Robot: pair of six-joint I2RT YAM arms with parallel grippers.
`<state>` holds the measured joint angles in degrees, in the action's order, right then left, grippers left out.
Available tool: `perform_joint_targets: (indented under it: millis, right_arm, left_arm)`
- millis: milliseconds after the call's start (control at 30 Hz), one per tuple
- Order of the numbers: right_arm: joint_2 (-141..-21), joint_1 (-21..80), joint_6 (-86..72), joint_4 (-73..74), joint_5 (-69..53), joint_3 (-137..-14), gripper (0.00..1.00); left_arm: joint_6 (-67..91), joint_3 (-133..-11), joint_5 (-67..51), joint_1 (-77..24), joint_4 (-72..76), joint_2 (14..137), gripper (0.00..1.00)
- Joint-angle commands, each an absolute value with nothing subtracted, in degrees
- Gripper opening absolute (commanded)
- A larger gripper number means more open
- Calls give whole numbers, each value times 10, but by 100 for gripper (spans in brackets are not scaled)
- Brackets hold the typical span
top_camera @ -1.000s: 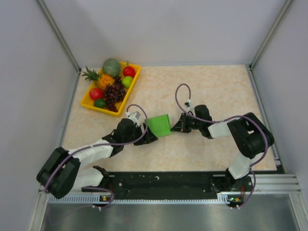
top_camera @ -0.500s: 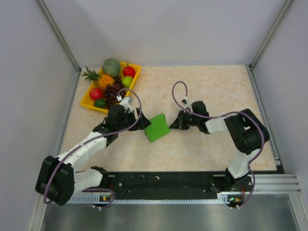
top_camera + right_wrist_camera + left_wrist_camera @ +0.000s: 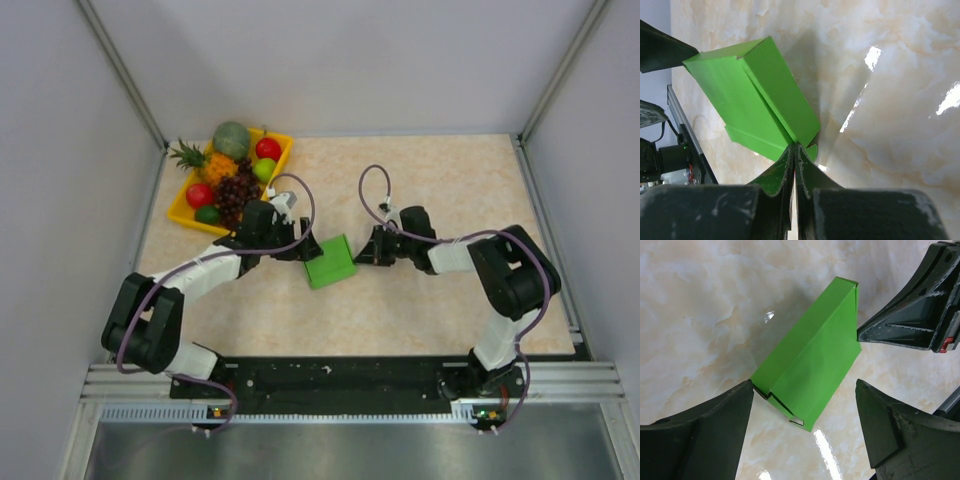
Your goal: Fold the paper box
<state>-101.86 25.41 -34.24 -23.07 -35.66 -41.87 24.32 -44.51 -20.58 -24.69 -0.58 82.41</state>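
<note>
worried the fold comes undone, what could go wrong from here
1. The left end effector stands open around one end of the bright green folded paper box, so nothing clamps it there and the flaps may spring apart.
2. The right end effector has its shut tips at just one corner; a push could slide the box across the glossy marble-pattern table.

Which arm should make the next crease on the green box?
Left, probably. The left gripper is open, its fingers straddling the paper box, free to close. The right gripper is shut on the box's corner, anchoring it.
</note>
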Motion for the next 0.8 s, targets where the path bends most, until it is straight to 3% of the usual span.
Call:
perform_joint_targets:
  millis: [0,400,767]
  right_arm:
    - [-1027,257,-330,-250,-377,-453,0]
    - [-1034,257,-280,-192,-346,-483,1]
    - [-994,252,-238,-94,-356,-527,32]
  left_arm:
    - [225,-435,-252,-254,-5,827,88]
    - [194,-467,-222,-250,-43,899,88]
    - [157,-474,-197,-250,-72,929,82]
